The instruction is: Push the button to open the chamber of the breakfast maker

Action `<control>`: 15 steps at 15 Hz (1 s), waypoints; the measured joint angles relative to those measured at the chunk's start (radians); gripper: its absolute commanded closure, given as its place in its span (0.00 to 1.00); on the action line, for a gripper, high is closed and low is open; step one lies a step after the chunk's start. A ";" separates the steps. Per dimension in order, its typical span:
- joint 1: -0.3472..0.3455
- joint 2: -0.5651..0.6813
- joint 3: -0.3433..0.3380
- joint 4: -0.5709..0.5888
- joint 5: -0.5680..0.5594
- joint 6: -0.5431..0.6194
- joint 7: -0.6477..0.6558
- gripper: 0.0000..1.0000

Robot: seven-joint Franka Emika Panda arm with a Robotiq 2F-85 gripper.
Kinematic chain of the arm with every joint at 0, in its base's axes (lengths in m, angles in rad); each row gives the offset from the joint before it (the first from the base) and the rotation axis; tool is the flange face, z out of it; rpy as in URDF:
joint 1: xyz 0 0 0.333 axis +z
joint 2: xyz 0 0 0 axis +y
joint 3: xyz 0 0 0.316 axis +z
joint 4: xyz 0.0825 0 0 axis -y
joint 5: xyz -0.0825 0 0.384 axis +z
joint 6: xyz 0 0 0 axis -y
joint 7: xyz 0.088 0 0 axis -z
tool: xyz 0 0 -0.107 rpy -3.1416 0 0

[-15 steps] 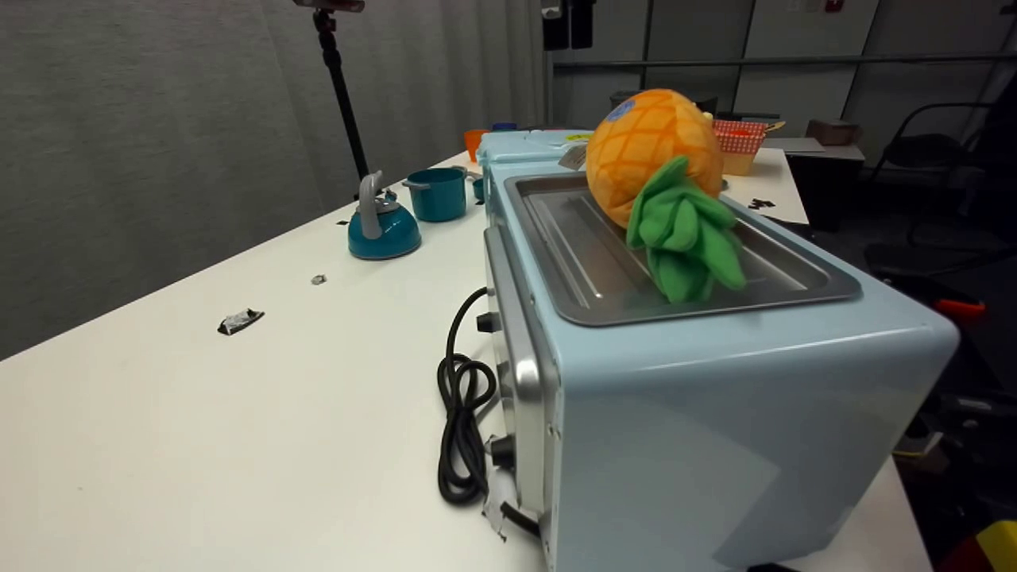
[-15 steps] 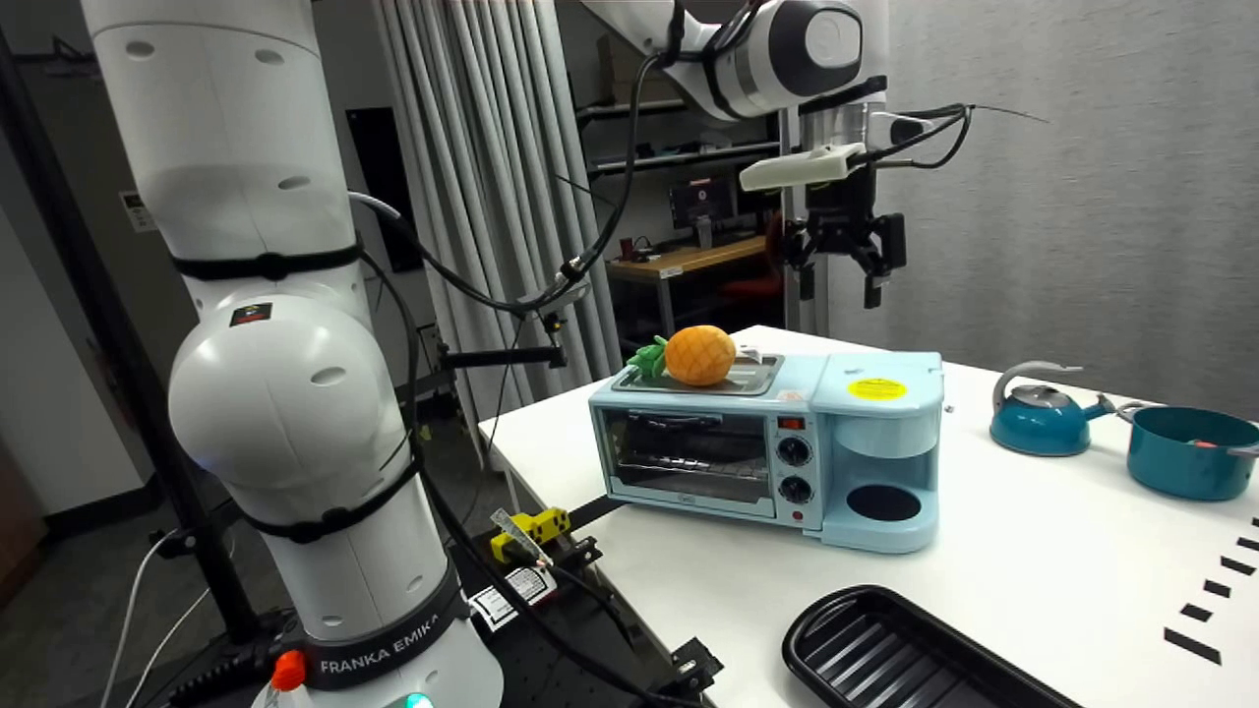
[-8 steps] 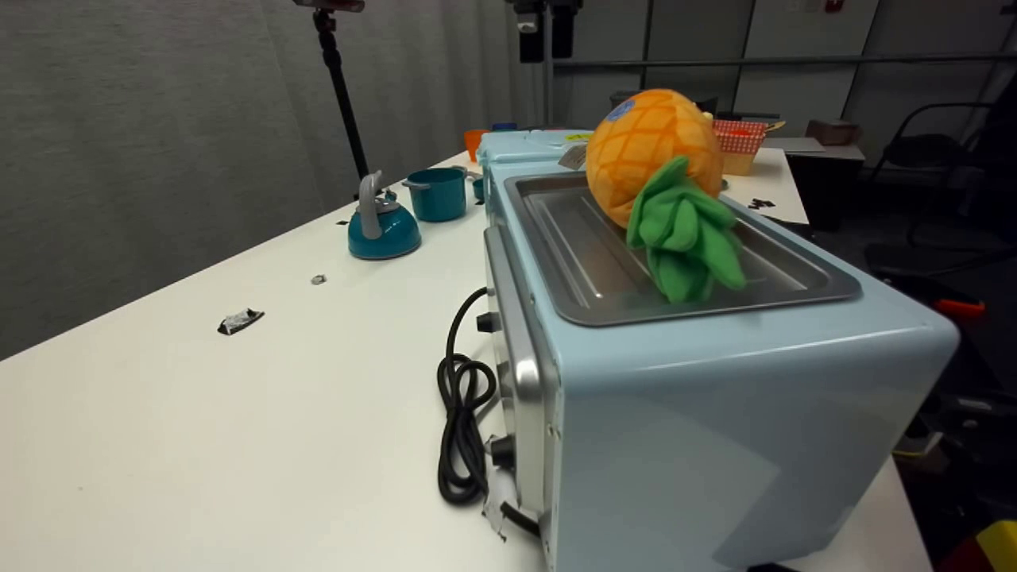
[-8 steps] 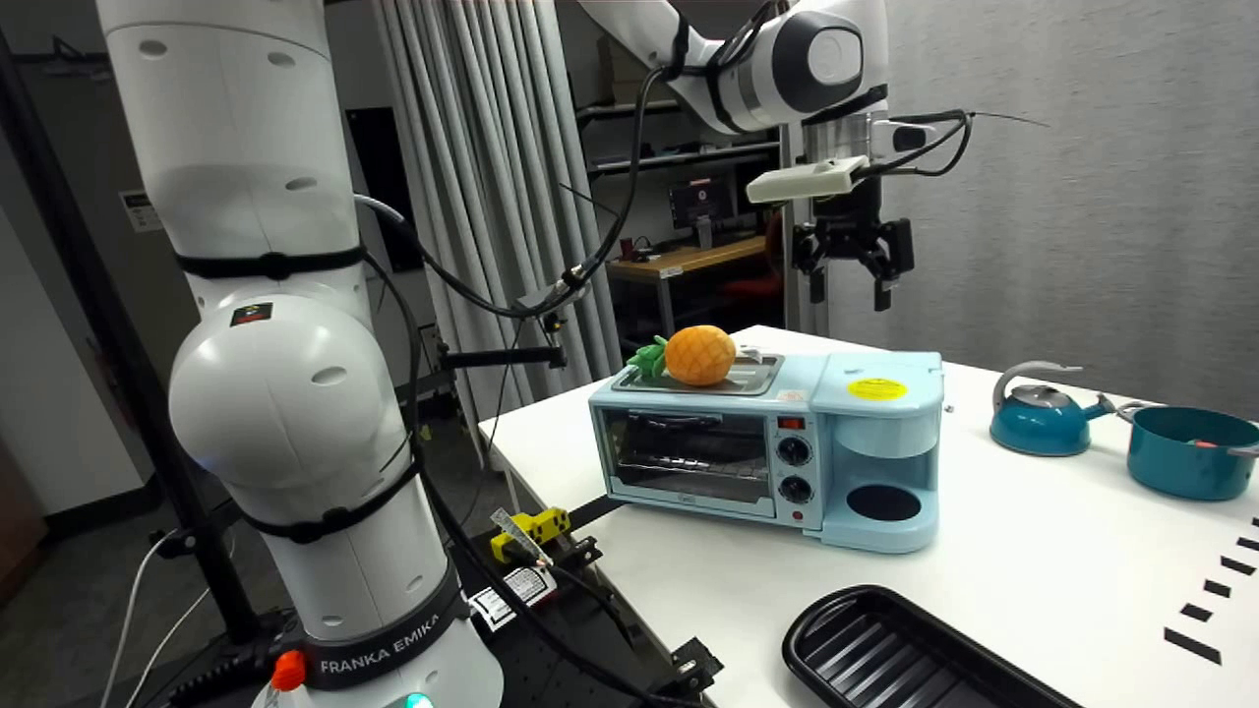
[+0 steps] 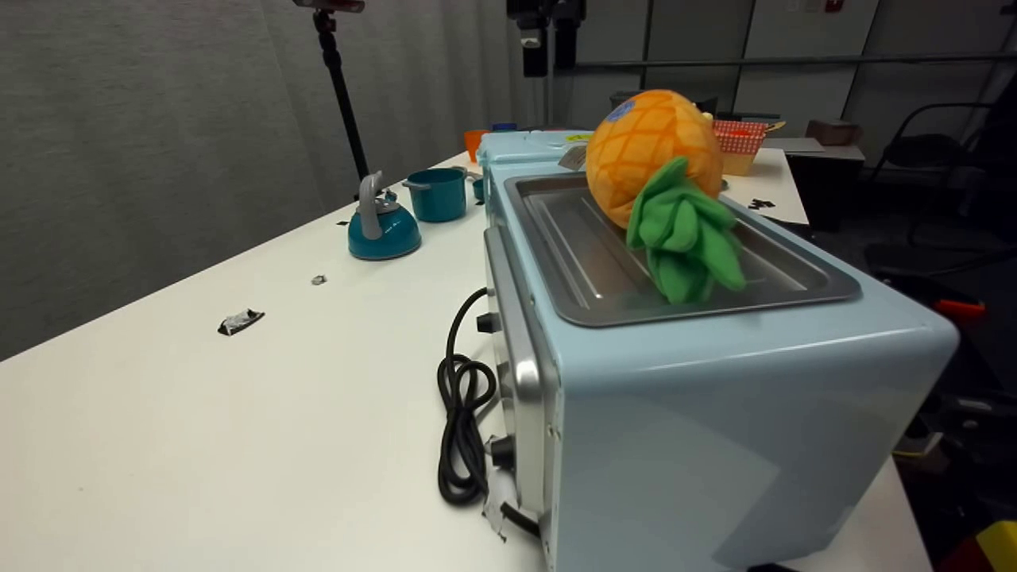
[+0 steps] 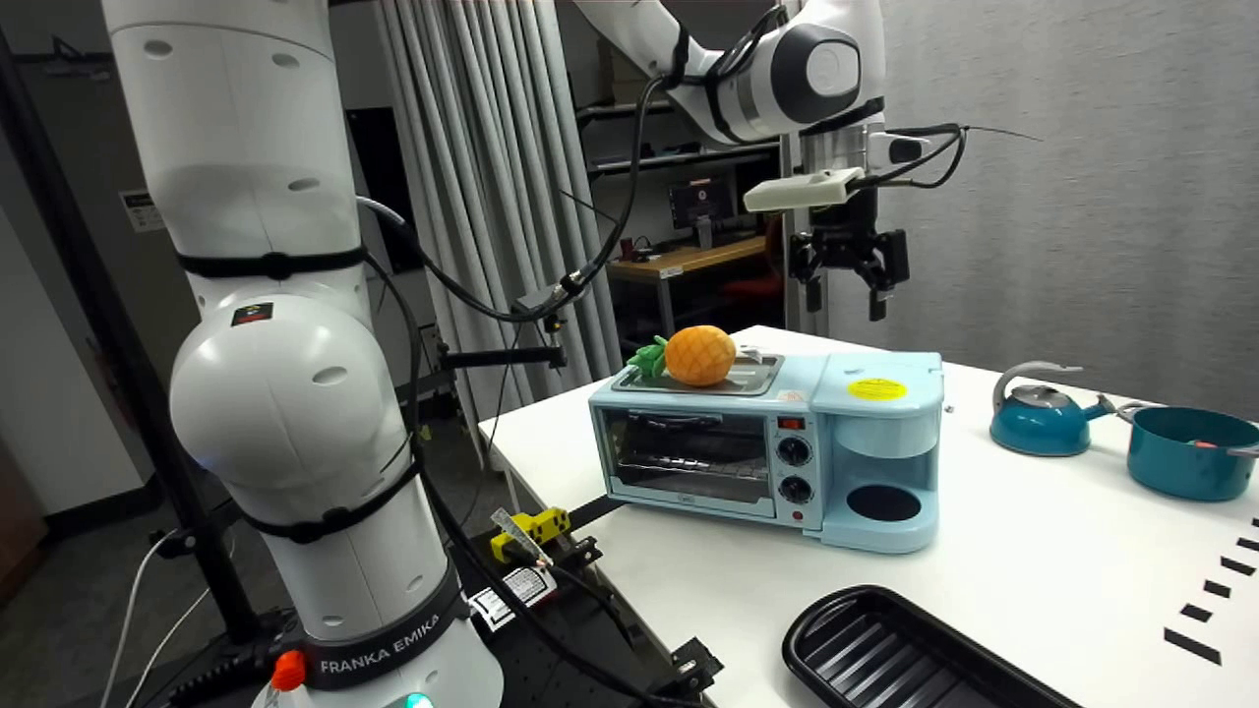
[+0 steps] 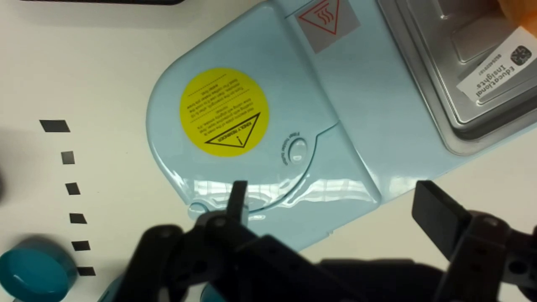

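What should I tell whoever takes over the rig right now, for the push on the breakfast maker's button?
Gripper: jaws open, nothing between them, up in the air and clear of the appliance.
Things: the breakfast maker stands on the white table, with a pineapple plush on its top tray. Its round button is on top, beside the yellow sticker; the lettering seems to read "Filter holder button".
Done: no press to be seen; the chamber looks closed.
Left: line up over the button, probably with the jaws shut, press down, check that the chamber opens.
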 measured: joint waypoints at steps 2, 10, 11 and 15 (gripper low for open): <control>0.000 0.000 0.000 0.000 0.000 0.000 0.000 0.00; 0.001 0.058 0.002 -0.001 0.000 0.000 0.000 0.28; 0.002 0.070 0.003 0.000 0.000 0.000 0.000 0.34; 0.011 0.091 0.004 0.000 -0.025 0.000 0.001 0.67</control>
